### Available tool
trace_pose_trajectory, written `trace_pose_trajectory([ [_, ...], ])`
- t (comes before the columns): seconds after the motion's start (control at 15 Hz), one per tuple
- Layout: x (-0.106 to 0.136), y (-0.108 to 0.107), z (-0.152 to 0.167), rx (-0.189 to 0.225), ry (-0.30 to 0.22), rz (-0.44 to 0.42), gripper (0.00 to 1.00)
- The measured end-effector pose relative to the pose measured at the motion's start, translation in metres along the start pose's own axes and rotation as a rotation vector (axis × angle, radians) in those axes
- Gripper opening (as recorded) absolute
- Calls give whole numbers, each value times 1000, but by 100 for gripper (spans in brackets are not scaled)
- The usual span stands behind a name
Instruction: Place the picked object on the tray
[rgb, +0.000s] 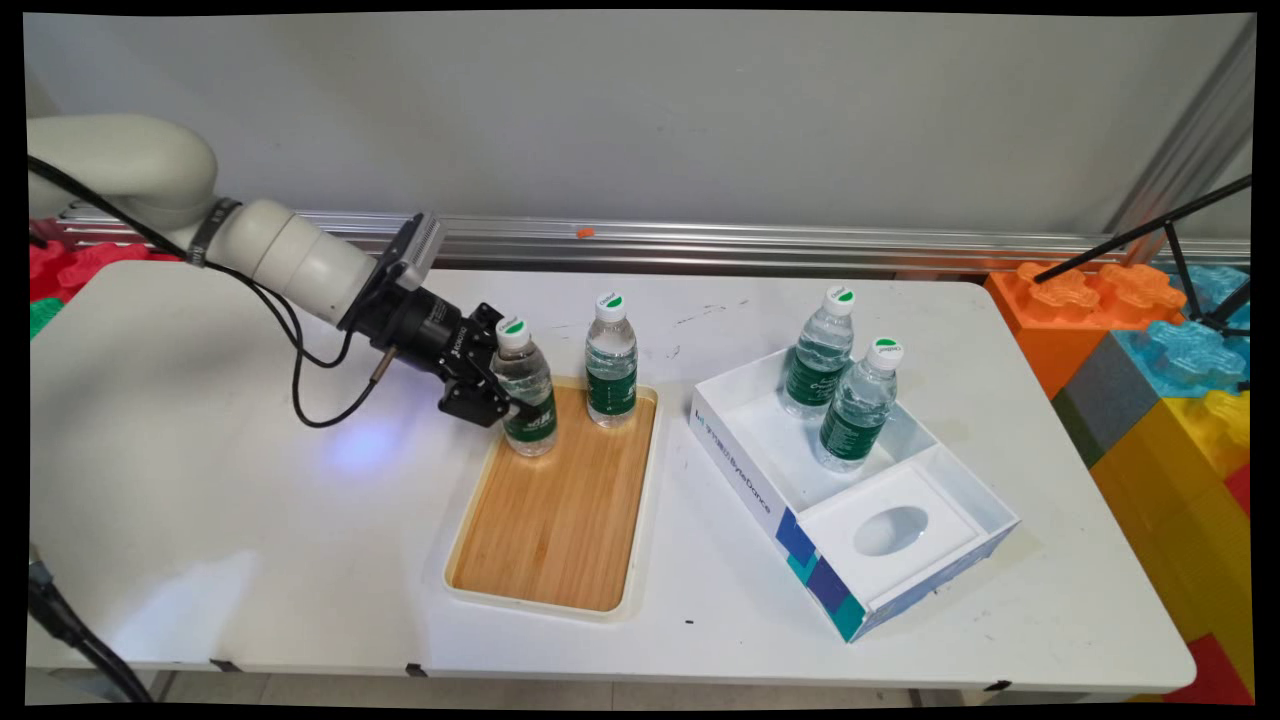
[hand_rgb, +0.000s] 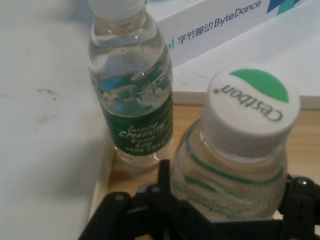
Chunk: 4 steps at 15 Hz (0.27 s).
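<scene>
My black gripper (rgb: 513, 404) reaches in from the left and is shut on a clear water bottle (rgb: 524, 386) with a green label and white cap. That bottle stands upright at the far left corner of a wooden tray (rgb: 560, 520). In the hand view the bottle (hand_rgb: 235, 165) fills the space between the fingers (hand_rgb: 164, 172), which press its sides. A second, matching bottle (rgb: 611, 360) stands on the tray just to the right, apart from the held one, and the hand view shows this second bottle (hand_rgb: 132, 100) beyond the gripper (hand_rgb: 230, 200).
A white ByteDance box (rgb: 740, 470) lies right of the tray, with two more bottles (rgb: 820, 350) (rgb: 858, 405) standing in its far compartment. Large coloured foam blocks (rgb: 1150, 350) and a black stand (rgb: 1190, 260) sit past the table's right end.
</scene>
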Motion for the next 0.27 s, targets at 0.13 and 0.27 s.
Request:
trace_pose_trajectory([
  [0.13,-2,0,1,-4,0,6,100],
  [0.27,-3,-1,2,-6,-1,7,100],
])
